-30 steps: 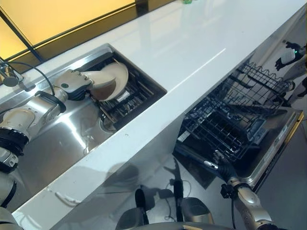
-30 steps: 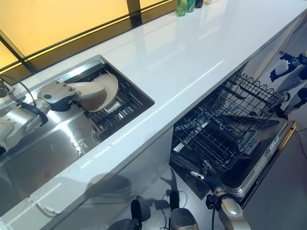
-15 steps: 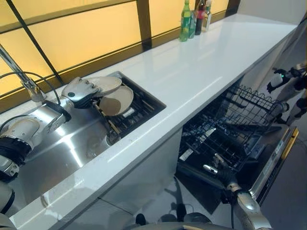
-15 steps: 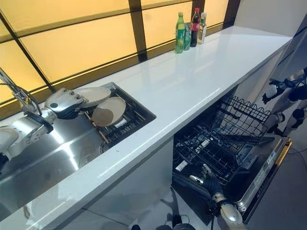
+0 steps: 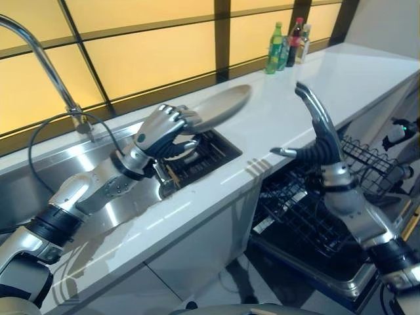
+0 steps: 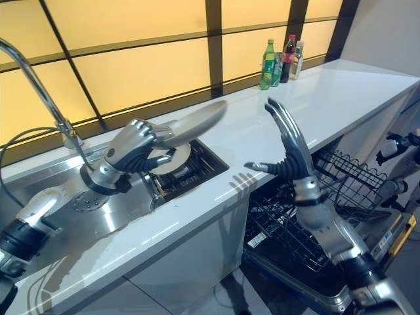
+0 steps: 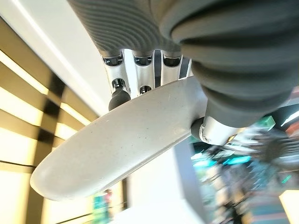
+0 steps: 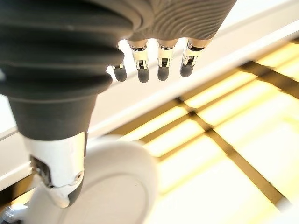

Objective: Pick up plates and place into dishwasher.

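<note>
Left hand [image 5: 163, 129] pinches the round beige plate's [image 5: 220, 107] rim above the steel sink [image 5: 39, 191]; right hand [image 6: 287, 148], fingers spread, hovers beyond the white countertop's [image 5: 341, 72] front edge.

My left hand [image 5: 164, 128] covers the near rim of the plate [image 5: 222, 108] I'm holding, and that hand blocks part of the second plate [image 6: 172, 159] in the sink rack. The dishwasher [image 5: 308, 226] runs off frame.
</note>
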Robot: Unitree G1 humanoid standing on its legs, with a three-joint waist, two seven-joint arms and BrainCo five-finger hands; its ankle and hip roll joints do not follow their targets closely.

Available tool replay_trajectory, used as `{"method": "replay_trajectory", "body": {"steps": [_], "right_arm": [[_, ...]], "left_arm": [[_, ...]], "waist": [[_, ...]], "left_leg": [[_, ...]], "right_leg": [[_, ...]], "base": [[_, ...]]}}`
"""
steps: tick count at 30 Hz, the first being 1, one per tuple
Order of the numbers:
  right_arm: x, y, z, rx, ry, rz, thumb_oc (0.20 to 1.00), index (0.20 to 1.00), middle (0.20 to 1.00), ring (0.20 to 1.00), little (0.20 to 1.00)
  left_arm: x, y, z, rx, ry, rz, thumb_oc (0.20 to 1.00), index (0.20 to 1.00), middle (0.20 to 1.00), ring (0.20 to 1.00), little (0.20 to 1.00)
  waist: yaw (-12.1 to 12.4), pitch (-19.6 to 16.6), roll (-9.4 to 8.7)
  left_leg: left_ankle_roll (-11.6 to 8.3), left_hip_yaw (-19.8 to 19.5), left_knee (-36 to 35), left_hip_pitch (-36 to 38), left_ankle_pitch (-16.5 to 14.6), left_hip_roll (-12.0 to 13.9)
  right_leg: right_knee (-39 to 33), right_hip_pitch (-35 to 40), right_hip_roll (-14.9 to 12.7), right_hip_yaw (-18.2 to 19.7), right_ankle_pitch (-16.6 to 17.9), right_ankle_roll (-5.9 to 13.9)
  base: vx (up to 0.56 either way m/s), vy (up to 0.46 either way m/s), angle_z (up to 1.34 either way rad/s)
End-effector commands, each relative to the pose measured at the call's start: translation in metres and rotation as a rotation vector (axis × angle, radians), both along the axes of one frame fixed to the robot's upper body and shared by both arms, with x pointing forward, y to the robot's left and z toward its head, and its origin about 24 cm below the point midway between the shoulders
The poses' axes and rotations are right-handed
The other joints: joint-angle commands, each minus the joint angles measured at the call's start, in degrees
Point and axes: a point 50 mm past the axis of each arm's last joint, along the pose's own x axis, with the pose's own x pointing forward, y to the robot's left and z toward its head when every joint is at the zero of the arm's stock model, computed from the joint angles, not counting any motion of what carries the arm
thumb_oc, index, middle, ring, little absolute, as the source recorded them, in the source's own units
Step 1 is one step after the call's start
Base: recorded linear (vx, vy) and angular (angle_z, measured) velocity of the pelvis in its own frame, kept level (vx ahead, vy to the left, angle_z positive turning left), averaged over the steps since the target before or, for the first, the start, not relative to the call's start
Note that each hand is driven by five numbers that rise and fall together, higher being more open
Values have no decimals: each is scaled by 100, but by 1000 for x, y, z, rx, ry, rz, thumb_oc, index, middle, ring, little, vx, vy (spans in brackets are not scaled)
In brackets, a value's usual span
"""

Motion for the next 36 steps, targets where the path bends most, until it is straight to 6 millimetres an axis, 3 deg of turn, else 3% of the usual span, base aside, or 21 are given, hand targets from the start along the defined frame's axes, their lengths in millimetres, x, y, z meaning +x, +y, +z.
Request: {"method": "replay_trajectory", "body": {"steps": [1,11,19,20,24,36], "right_arm": [[1,10,43,-101,-167,16,1000,1000,1000,1000,1000],[25,27,56,-293,-88,18,1000,1000,1000,1000,1000],[42,29,62,-425,-20,-24,1000,1000,1000,1000,1000],[43,30,64,-441,4,-2,200,200,200,200,200],[46,28,69,-411,121,62,200,200,200,200,200],[44,10,56,-320,188,78,200,200,200,200,200]], "left_arm": [[2,-17,49,-80,-77,-107,200,200,200,200,200],[-2,-48,60,-57,-47,-271,200,200,200,200,200],[-6,-59,61,35,-32,-333,200,200,200,200,200],[-7,-59,61,43,-38,-337,200,200,200,200,200],[-7,-55,64,50,-44,-335,200,200,200,200,200],[0,-42,58,70,-50,-239,200,200,200,200,200]], "waist": [[108,92,-30],[213,-40,-147],[291,-96,-194],[301,-103,-198],[331,-137,-221],[253,-159,-205]], "left_leg": [[413,-14,201,109,-1076,-723],[407,-80,173,147,-1075,-729],[411,-130,152,167,-1062,-741],[410,-133,148,166,-1057,-742],[401,-156,138,163,-1036,-740],[416,-115,120,202,-1050,-718]], "right_leg": [[136,188,107,-113,-908,396],[107,252,103,-202,-902,387],[92,277,93,-255,-888,391],[89,278,93,-261,-885,391],[78,288,96,-279,-876,385],[74,300,116,-208,-867,383]], "base": [[38,-44,14],[3,-19,4],[1,-8,3],[0,0,0],[9,-3,2],[17,-2,2]]}}
